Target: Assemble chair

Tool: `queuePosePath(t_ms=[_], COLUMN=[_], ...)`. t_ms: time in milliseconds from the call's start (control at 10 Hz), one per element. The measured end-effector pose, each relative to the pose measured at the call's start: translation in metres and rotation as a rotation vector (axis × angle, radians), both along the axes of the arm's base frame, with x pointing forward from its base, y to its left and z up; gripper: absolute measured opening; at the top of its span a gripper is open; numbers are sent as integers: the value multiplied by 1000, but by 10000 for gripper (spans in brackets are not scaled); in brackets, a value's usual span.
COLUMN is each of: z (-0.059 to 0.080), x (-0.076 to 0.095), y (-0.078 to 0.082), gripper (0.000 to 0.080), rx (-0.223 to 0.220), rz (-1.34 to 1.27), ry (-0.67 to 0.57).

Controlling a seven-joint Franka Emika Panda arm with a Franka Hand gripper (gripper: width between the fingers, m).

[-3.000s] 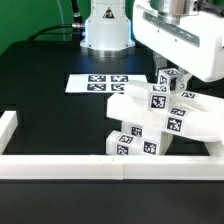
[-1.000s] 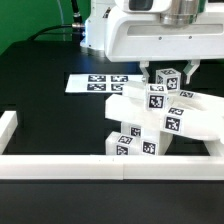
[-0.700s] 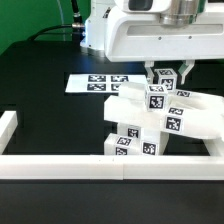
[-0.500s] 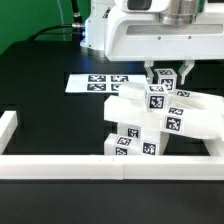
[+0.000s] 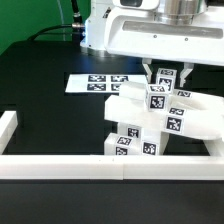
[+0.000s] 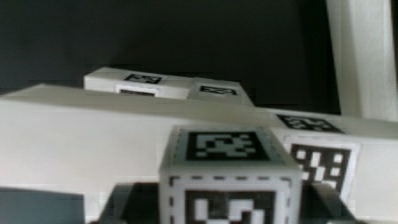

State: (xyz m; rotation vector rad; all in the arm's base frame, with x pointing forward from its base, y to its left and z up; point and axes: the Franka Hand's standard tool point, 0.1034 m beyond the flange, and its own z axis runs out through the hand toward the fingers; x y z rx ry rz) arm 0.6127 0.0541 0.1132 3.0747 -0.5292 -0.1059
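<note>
The chair (image 5: pixel 150 125) is a stack of white blocky tagged parts standing at the exterior view's right, just behind the front rail. From its top rises a small square-section white leg (image 5: pixel 167 77) with tags on its faces. My gripper (image 5: pixel 167 74) hangs straight above and is shut on this leg, one dark finger (image 5: pixel 151 72) on each side. In the wrist view the leg's tagged end (image 6: pixel 228 160) fills the middle, my gripper (image 6: pixel 228 205) clamps it, and dark fingers (image 6: pixel 135 200) press against its sides. A flat chair panel (image 6: pixel 107 115) lies beneath.
The marker board (image 5: pixel 92 83) lies flat behind the chair at the exterior view's left. A low white border rail (image 5: pixel 60 168) runs along the front, with a short piece (image 5: pixel 8 128) at the left. The arm's base (image 5: pixel 105 30) stands at the back.
The arm stayed over the leg and turned the gripper around it. Within the last second the jaws closed from either side onto the leg.
</note>
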Motion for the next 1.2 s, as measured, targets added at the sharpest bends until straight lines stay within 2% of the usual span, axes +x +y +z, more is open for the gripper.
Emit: queuePosePath(t_ms=[1000,1200], z=[-1,-1], x=[0,2], y=[-3,-3], gripper=[287,287], rx=[-34,-26], rz=[-740,-882], ry=[-9,-20])
